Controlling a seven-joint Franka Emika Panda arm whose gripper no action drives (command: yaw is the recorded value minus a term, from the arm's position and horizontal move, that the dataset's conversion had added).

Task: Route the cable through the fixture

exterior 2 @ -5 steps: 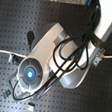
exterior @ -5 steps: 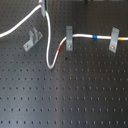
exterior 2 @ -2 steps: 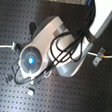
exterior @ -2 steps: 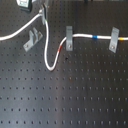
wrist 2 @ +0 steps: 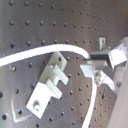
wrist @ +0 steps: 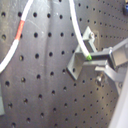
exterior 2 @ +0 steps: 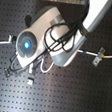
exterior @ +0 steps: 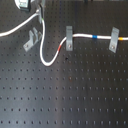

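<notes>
The tool [wrist: 90,54] looks clamped on the long thin white cable [exterior: 44,56] just above the slanted grey metal two-pronged fixture [exterior: 31,40], though blur hides its tips. The cable sags to the black perforated counter [exterior: 75,95], then rises to a narrow upright grey clip [exterior: 68,38].

Cable [exterior: 47,60] sags between fixture [exterior: 31,40], at first exterior view's left, and middle clip [exterior: 68,38].

**Black perforated bench with cable and clips**

A black bench [exterior: 75,95] dotted with holes carries a slanted grey fixture [exterior: 31,41], two upright grey clips [exterior: 68,38] [exterior: 114,40], and a white cable [exterior: 47,61] looping across it.
</notes>
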